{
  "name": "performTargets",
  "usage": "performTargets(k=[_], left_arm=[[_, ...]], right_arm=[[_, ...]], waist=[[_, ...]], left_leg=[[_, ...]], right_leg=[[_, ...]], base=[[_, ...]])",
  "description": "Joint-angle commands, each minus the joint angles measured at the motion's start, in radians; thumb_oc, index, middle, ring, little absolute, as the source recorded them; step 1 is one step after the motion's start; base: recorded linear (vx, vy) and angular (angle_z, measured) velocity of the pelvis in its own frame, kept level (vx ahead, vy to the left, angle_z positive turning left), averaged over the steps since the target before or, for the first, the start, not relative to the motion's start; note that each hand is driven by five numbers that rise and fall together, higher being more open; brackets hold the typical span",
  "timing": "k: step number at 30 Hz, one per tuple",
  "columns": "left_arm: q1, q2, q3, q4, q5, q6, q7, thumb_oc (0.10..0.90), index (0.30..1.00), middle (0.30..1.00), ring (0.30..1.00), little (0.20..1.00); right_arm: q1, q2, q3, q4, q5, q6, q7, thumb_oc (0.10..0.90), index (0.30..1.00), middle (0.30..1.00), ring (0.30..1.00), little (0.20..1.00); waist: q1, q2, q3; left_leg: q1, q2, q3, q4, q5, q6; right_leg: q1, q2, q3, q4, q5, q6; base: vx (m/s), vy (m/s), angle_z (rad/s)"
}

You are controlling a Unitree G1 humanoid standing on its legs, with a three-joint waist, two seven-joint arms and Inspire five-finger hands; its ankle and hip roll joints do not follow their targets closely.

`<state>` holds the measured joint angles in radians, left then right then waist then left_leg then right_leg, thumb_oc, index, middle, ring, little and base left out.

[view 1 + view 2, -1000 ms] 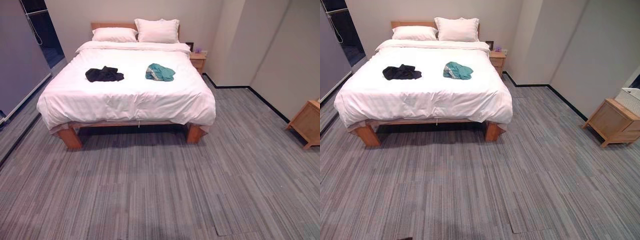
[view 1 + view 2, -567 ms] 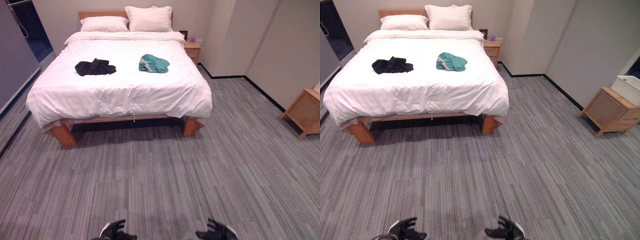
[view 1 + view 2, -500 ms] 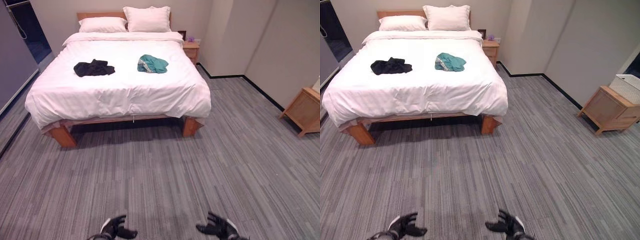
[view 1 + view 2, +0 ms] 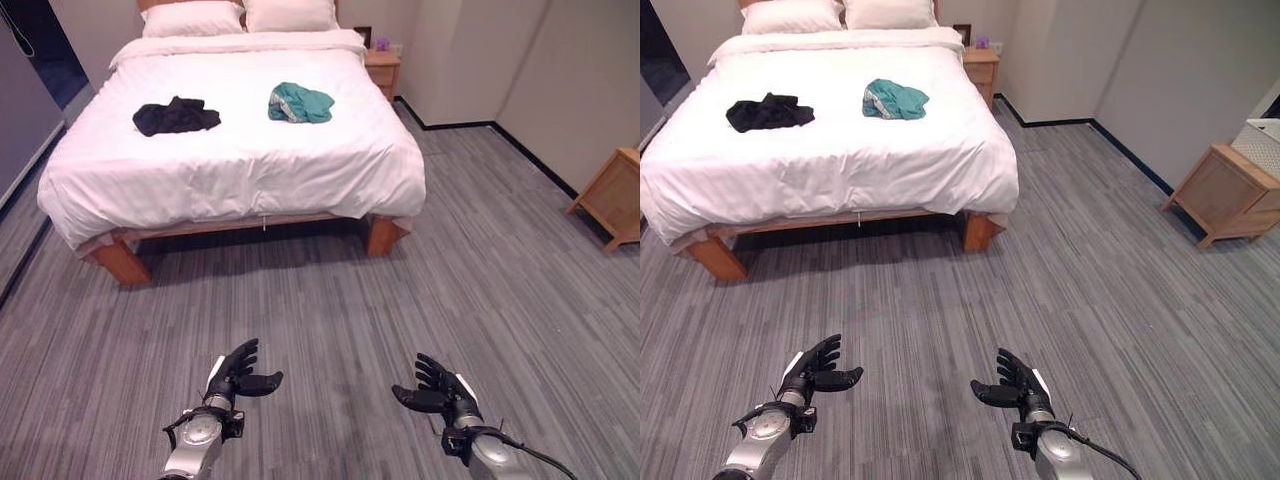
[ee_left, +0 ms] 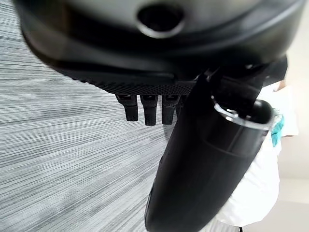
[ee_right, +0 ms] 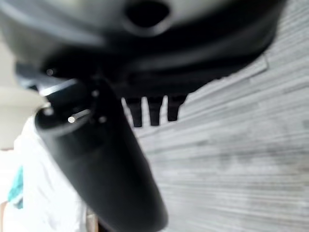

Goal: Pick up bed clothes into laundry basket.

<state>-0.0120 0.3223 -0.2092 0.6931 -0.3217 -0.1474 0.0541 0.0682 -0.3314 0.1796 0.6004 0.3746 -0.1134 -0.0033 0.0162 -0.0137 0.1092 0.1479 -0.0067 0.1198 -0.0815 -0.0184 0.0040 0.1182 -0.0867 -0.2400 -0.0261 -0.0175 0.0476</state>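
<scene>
Black garment (image 4: pixel 176 116), teal garment (image 4: pixel 300 102) on bed (image 4: pixel 240 175) (basket (image 4: pixel 1267 142) in right eye view).

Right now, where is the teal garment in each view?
Left eye view: teal garment on the white bed, right of the black garment.
Right eye view: same spot.
Left wrist view: teal sliver beside the left hand's thumb.
Right wrist view: teal patch beside the right hand's thumb.
Shared landmark: the white bed.
</scene>
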Motion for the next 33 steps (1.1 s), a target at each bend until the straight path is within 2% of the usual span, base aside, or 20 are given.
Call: performTargets(k=[1,4,6,7,8,11,12,13,14,15,16,19,21,23,24,27,28,29,31,33], left_arm=[[-0.036,0.043,0.052,-0.079,-0.022,-0.073,0.003,0.8,0.9,0.9,0.9,0.9],[-0.024,0.046,0.064,-0.101,-0.036,-0.073,0.001,0.8,0.9,0.9,0.9,0.9],[-0.011,0.048,0.072,-0.113,-0.034,-0.068,-0.005,0.8,0.9,0.9,0.9,0.9],[-0.011,0.048,0.072,-0.113,-0.034,-0.068,-0.005,0.8,0.9,0.9,0.9,0.9],[-0.007,0.058,0.076,-0.141,-0.029,-0.063,-0.008,0.8,0.9,0.9,0.9,0.9],[-0.02,0.065,0.07,-0.154,-0.021,-0.061,-0.008,0.8,0.9,0.9,0.9,0.9],[-0.034,0.069,0.066,-0.159,-0.002,-0.06,-0.011,0.8,0.9,0.9,0.9,0.9],[-0.033,0.069,0.066,-0.159,-0.002,-0.06,-0.011,0.8,0.9,0.9,0.9,0.9],[-0.041,0.058,0.073,-0.15,-0.018,-0.067,-0.01,0.8,0.9,0.9,0.9,0.9],[-0.041,0.059,0.073,-0.15,-0.018,-0.067,-0.01,0.8,0.9,0.9,0.9,0.9],[-0.051,0.05,0.076,-0.128,-0.025,-0.069,-0.009,0.8,0.9,0.9,0.9,0.9],[-0.056,0.04,0.077,-0.131,-0.018,-0.07,-0.013,0.8,0.9,0.9,0.9,0.9],[-0.055,0.033,0.074,-0.129,-0.017,-0.069,-0.017,0.8,0.9,0.9,0.9,0.9],[-0.047,0.007,0.066,-0.114,-0.01,-0.067,-0.022,0.8,0.9,0.9,0.9,0.9],[-0.047,0.007,0.066,-0.114,-0.01,-0.067,-0.022,0.8,0.9,0.9,0.9,0.9],[-0.053,-0.016,0.052,-0.099,-0.056,-0.062,-0.038,0.8,0.9,0.9,0.9,0.9],[-0.054,-0.022,0.048,-0.1,-0.076,-0.059,-0.044,0.8,0.9,0.9,0.9,0.9],[-0.059,-0.019,0.04,-0.114,-0.087,-0.053,-0.051,0.8,0.9,0.9,0.9,0.9],[-0.069,-0.028,0.029,-0.121,-0.12,-0.05,-0.046,0.8,0.9,0.9,0.9,0.9],[-0.039,-0.041,0.038,-0.146,-0.166,-0.05,-0.054,0.8,0.9,0.9,0.9,0.9]], right_arm=[[-0.032,-0.013,-0.038,-0.105,-0.004,-0.064,0.007,0.8,0.9,0.9,0.9,0.9],[-0.029,-0.015,-0.052,-0.111,-0.006,-0.065,0.007,0.8,0.9,0.9,0.9,0.9],[-0.002,-0.014,-0.064,-0.124,-0.012,-0.067,0.013,0.8,0.9,0.9,0.9,0.9],[-0.002,-0.014,-0.064,-0.124,-0.012,-0.067,0.013,0.8,0.9,0.9,0.9,0.9],[0.011,-0.013,-0.069,-0.145,-0.017,-0.069,0.015,0.8,0.9,0.9,0.9,0.9],[0.006,-0.014,-0.069,-0.157,-0.014,-0.072,0.012,0.8,0.9,0.9,0.9,0.9],[-0.001,-0.018,-0.069,-0.172,-0.003,-0.072,0.026,0.8,0.9,0.9,0.9,0.9],[-0.001,-0.019,-0.069,-0.173,-0.003,-0.072,0.026,0.8,0.9,0.9,0.9,0.9],[-0.003,-0.025,-0.073,-0.19,0.007,-0.079,0.033,0.8,0.9,0.9,0.9,0.9],[-0.003,-0.025,-0.073,-0.19,0.007,-0.079,0.033,0.8,0.9,0.9,0.9,0.9],[0.002,-0.027,-0.075,-0.184,0.007,-0.084,0.03,0.8,0.9,0.9,0.9,0.9],[0.016,-0.032,-0.083,-0.194,0.001,-0.079,0.038,0.8,0.9,0.9,0.9,0.9],[0.026,-0.037,-0.087,-0.195,0.001,-0.074,0.046,0.8,0.9,0.9,0.9,0.9],[0.045,-0.053,-0.092,-0.177,0.006,-0.072,0.062,0.8,0.9,0.9,0.9,0.9],[0.045,-0.053,-0.091,-0.177,0.006,-0.072,0.062,0.8,0.9,0.9,0.9,0.9],[0.058,-0.065,-0.112,-0.186,0.051,-0.074,0.067,0.8,0.9,0.9,0.9,0.9],[0.07,-0.076,-0.125,-0.206,0.065,-0.076,0.072,0.8,0.9,0.9,0.9,0.9],[0.082,-0.082,-0.134,-0.218,0.075,-0.076,0.071,0.8,0.9,0.9,0.9,0.9],[0.071,-0.099,-0.146,-0.208,0.085,-0.077,0.043,0.8,0.9,0.9,0.9,0.9],[0.077,-0.109,-0.178,-0.248,0.101,-0.083,0.037,0.8,0.9,0.9,0.9,0.9]], waist=[[0.024,-0.036,-0.035],[0.027,-0.03,-0.007],[0.014,-0.026,0.027],[0.016,-0.025,0.024],[-0.001,-0.009,0.06],[-0.013,0.007,0.084],[-0.043,0.011,0.091],[-0.044,0.012,0.092],[-0.071,0.0,0.094],[-0.073,0.002,0.095],[-0.097,-0.016,0.081],[-0.135,-0.01,0.066],[-0.144,-0.008,0.053],[-0.165,0.021,0.022],[-0.166,0.018,0.02],[-0.174,0.026,0.011],[-0.178,0.01,0.013],[-0.169,-0.009,0.023],[-0.139,-0.047,0.057],[-0.109,-0.042,0.069]], left_leg=[[-0.069,0.026,0.034,-0.006,0.025,-0.018],[-0.074,0.005,0.023,-0.003,0.024,0.009],[-0.063,-0.026,-0.002,0.009,0.015,0.039],[-0.067,-0.025,-0.001,0.008,0.017,0.039],[-0.06,-0.027,-0.018,0.025,0.009,0.055],[-0.065,-0.02,-0.024,0.052,-0.008,0.063],[-0.047,-0.031,-0.032,0.067,-0.045,0.064],[-0.043,-0.03,-0.034,0.066,-0.047,0.063],[0.02,-0.047,-0.053,0.037,-0.079,0.051],[0.02,-0.045,-0.054,0.037,-0.077,0.05],[0.066,-0.063,-0.08,0.014,-0.096,0.037],[0.154,-0.049,-0.121,-0.006,-0.136,0.013],[0.178,-0.043,-0.136,-0.006,-0.142,0.002],[0.186,0.005,-0.161,0.095,-0.095,-0.033],[0.184,0.003,-0.163,0.095,-0.092,-0.033],[0.08,0.038,-0.123,0.351,0.105,-0.126],[0.007,0.074,-0.079,0.503,0.203,-0.162],[-0.057,0.092,-0.048,0.61,0.24,-0.166],[-0.2,0.154,0.058,0.705,0.226,-0.133],[-0.303,0.227,0.116,0.592,0.189,-0.125]], right_leg=[[-0.029,-0.155,0.038,0.046,0.083,0.136],[-0.105,-0.187,0.067,0.197,0.106,0.141],[-0.197,-0.203,0.133,0.394,0.231,0.132],[-0.201,-0.202,0.134,0.391,0.234,0.131],[-0.28,-0.191,0.192,0.528,0.315,0.124],[-0.352,-0.172,0.213,0.603,0.289,0.117],[-0.434,-0.126,0.208,0.547,0.214,0.105],[-0.431,-0.125,0.206,0.55,0.21,0.105],[-0.459,-0.081,0.187,0.363,0.191,0.112],[-0.455,-0.08,0.184,0.356,0.196,0.111],[-0.46,-0.046,0.199,0.182,0.213,0.122],[-0.46,-0.019,0.199,0.042,0.263,0.143],[-0.438,-0.015,0.198,0.039,0.262,0.14],[-0.412,0.023,0.2,0.108,0.237,0.097],[-0.414,0.02,0.2,0.107,0.238,0.097],[-0.324,0.03,0.147,0.079,0.197,0.05],[-0.284,0.027,0.122,0.07,0.177,0.026],[-0.248,0.022,0.115,0.068,0.152,0.001],[-0.174,0.009,0.117,0.067,0.098,-0.033],[-0.118,0.01,0.118,0.085,0.039,-0.028]], base=[[0.04,0.114,-0.02],[0.0,0.181,-0.01],[0.04,0.163,0.06],[0.03,0.168,0.35],[0.01,0.113,0.31],[0.1,0.094,0.2],[0.26,0.036,0.1],[0.5,-0.061,-0.04],[0.28,-0.079,-0.05],[0.53,-0.162,0.01],[0.27,-0.085,0.13],[0.45,-0.125,0.63],[0.45,-0.158,0.79],[0.53,-0.222,0.89],[0.3,-0.132,0.74],[0.27,-0.201,0.54],[0.38,-0.379,0.4],[0.36,-0.389,0.63],[0.4,-0.343,0.59],[0.49,-0.128,-0.1]])
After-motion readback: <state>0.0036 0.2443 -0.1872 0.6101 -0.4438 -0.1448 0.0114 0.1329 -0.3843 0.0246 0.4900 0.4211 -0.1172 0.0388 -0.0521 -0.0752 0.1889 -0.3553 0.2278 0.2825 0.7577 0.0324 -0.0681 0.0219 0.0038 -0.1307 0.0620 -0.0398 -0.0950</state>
